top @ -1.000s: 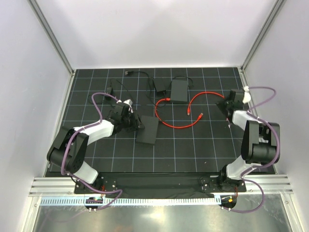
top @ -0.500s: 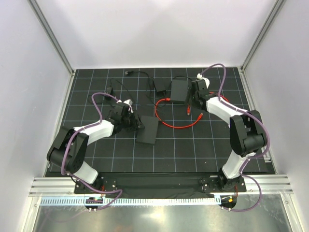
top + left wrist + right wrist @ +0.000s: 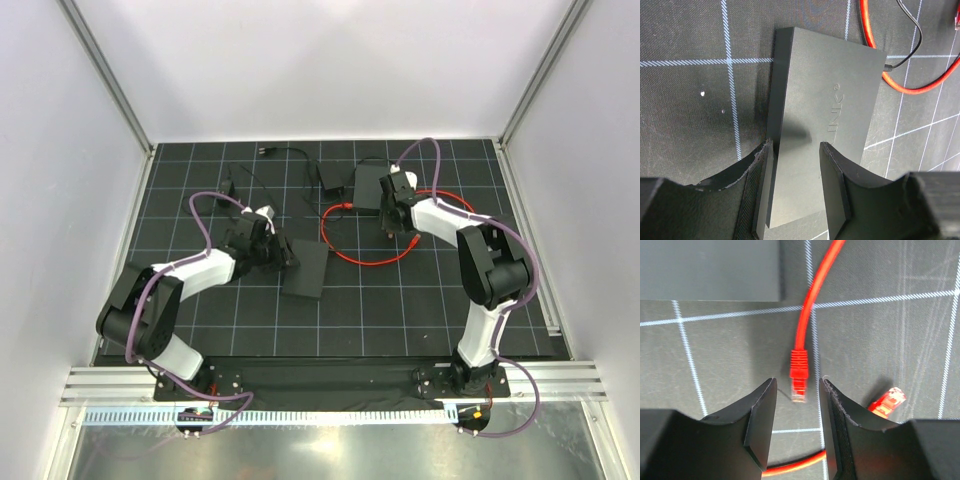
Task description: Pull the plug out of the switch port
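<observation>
On the black gridded mat [image 3: 400, 310], just to the near side of the far switch [image 3: 710, 270], the plug [image 3: 799, 371] lies loose and sits in no port. It is a red moulded boot with ridges, ending in a small clear tip, and its red cable [image 3: 812, 300] runs away past the switch's corner. The right gripper [image 3: 798, 385] hangs directly over it, jaws parted wider than the plug and closed on nothing. The clear tip sits in the gap and touches neither finger. A second red plug [image 3: 887, 402] lies on the mat just beside the right-hand finger. Well apart to the left, the left gripper [image 3: 795, 150] is over the near switch [image 3: 830, 100], a flat matt black box with raised lettering on its lid. Its jaws stand apart with nothing clamped between them, one finger by the box's long edge and the other over the lid. Whether they press on the box is hard to say from this angle. A thin black lead [image 3: 912, 30] meets the box's far edge.
</observation>
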Available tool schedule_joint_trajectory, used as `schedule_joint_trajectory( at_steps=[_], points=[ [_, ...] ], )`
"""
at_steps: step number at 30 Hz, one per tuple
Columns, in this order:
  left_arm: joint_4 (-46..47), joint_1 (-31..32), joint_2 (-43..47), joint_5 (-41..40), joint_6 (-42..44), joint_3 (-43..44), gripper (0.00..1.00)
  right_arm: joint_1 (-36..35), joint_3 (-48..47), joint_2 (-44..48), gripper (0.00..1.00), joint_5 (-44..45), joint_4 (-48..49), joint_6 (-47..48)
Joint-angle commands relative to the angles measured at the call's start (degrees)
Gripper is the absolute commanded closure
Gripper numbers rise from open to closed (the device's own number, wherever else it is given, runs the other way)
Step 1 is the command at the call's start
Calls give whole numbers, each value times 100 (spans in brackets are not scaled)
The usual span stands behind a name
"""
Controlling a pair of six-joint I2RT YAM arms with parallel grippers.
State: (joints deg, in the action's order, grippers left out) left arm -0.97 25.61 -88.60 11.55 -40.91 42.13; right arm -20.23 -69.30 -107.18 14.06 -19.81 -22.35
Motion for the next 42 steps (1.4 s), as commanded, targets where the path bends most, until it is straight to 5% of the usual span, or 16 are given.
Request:
schedule_joint_trajectory(
  at_steps=[1, 10, 25, 34, 42],
  points=[
    [282, 6, 255, 110, 83, -56, 54, -104, -277, -22, 54, 263, 65, 73],
    [291, 6, 255, 111, 83, -56, 54, -166, -418, -286, 61, 606, -146, 2],
    [299, 6, 246, 146, 83, -47, 54, -69, -646, -260, 98, 1695, -93, -103],
    [308, 6, 211, 198, 100, -29, 54, 765, -1524, -611, 99, 1029, 337, -226],
    [291, 6, 80, 260, 109, 58, 54, 854, -3044, -2025, 99, 765, 400, 125]
  ],
)
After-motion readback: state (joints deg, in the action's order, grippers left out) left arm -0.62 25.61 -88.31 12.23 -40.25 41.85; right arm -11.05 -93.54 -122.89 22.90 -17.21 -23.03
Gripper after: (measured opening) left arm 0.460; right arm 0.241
